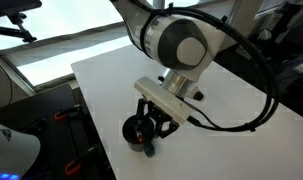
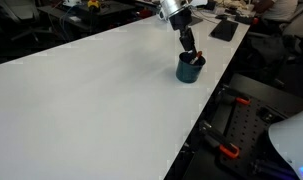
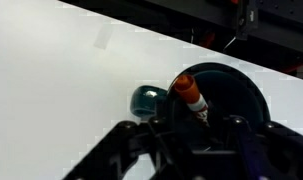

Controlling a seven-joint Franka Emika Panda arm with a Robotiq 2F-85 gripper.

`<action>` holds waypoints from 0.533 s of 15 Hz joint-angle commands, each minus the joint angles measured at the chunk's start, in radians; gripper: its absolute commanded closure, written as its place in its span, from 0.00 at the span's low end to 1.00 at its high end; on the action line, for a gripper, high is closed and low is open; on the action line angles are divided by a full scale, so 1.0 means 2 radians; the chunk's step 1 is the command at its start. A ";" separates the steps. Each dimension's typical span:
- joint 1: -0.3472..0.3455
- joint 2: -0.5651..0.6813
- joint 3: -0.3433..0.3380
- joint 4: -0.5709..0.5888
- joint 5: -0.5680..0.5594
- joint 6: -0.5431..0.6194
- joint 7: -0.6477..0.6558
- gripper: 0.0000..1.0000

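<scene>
My gripper (image 2: 189, 50) hung straight above dark blue round plastic cup (image 2: 189, 70), fingers either side of orange-tipped white marker pen (image 3: 191, 95) inside cup; pen leaned, propped by cup wall. Jaws half open, not gripping. Cup sat nr white tabletop (image 2: 101, 90) edge.

the cup (image 2: 189, 71) stands on the table (image 2: 91, 100), near its edge — a marker (image 3: 191, 93) leans inside it. the gripper (image 2: 191, 56) hangs just above the cup's mouth.

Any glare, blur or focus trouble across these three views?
Wrist view: the gripper is a dark, out-of-focus blur, while the marker in the cup is fairly sharp. In both exterior views the white table is bright and nearly featureless.
</scene>
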 commanded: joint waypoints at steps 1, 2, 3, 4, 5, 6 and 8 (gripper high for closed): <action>-0.007 0.005 0.002 0.012 0.013 -0.008 -0.004 0.82; -0.008 0.006 0.001 0.014 0.014 -0.009 -0.001 0.69; -0.010 0.005 0.001 0.014 0.013 -0.007 -0.003 0.44; -0.011 0.005 0.001 0.014 0.016 -0.007 -0.002 0.64; -0.012 0.005 0.000 0.013 0.017 -0.006 -0.002 0.80; -0.012 0.005 0.000 0.013 0.017 -0.006 -0.002 0.66; -0.012 0.003 0.000 0.012 0.016 -0.006 -0.001 0.41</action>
